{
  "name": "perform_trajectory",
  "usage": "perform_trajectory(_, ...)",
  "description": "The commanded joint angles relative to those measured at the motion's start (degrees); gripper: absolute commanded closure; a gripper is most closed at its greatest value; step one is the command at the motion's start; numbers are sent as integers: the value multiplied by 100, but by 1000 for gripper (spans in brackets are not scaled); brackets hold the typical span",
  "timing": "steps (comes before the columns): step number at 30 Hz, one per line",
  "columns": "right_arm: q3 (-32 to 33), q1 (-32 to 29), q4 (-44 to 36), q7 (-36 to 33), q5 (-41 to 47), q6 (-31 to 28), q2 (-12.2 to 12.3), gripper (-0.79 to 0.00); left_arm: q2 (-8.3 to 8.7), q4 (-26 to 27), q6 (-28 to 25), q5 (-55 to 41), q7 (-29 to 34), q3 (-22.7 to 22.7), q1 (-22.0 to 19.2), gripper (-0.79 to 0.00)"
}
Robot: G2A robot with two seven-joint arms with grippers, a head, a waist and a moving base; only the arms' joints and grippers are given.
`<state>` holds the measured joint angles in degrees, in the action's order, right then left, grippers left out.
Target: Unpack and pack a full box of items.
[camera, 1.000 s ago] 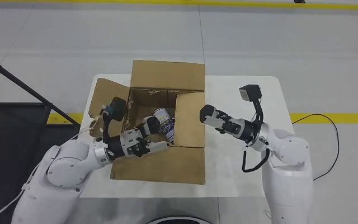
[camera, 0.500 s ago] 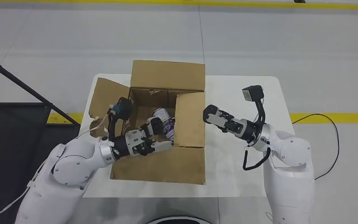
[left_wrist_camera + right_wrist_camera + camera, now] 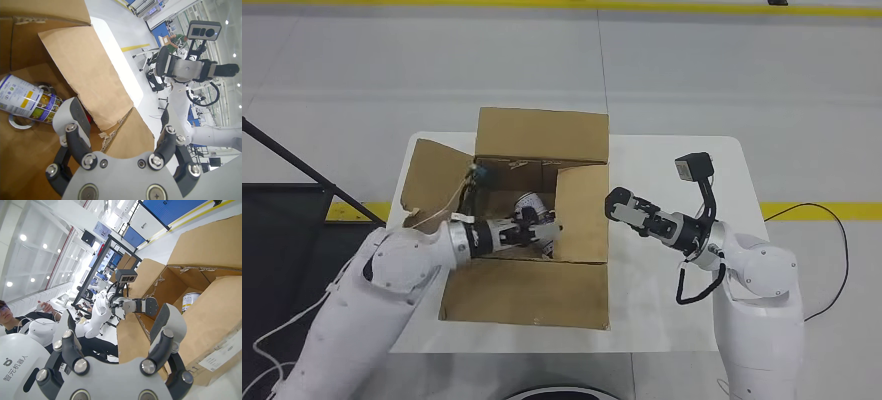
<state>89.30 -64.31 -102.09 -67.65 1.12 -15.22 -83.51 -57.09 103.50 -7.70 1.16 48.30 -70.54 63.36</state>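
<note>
An open cardboard box point(image 3: 527, 295) stands on the white table, its flaps spread. Inside, a labelled can point(image 3: 533, 207) lies tilted on open rings; the can point(image 3: 24, 102) sits just beyond one finger point(image 3: 75, 113) of my left gripper. My left gripper point(image 3: 542, 232) is inside the box beside the right flap point(image 3: 582, 215), open and holding nothing. My right gripper point(image 3: 618, 206) hangs open just outside that flap, over the table. The right wrist view shows the box wall point(image 3: 208, 323), the can point(image 3: 189, 300) and the left gripper point(image 3: 149, 306).
The white table point(image 3: 672, 300) has bare surface right of the box and a narrow strip in front. A black metal frame point(image 3: 287, 160) stands off the table's left side. The box's back flap point(image 3: 542, 133) is folded outward.
My left arm has swung deeper into the box, its gripper sliding right toward the can and the right flap. The right arm has barely moved.
</note>
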Motion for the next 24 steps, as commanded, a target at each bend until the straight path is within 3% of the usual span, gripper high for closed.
perform_trajectory(1, 0, 0, 0, 0, 0, 0, 0, -785, -27, -217, 64, -80, 70, 135, -150, -785)
perform_trajectory(10, 0, 0, 0, 0, 0, 0, 0, -785, -159, -969, 26, -333, 67, 620, -601, -785)
perform_trajectory(24, 0, 0, 0, 0, 0, 0, 0, -785, -334, -1626, -312, -807, -57, 1044, -914, -785)
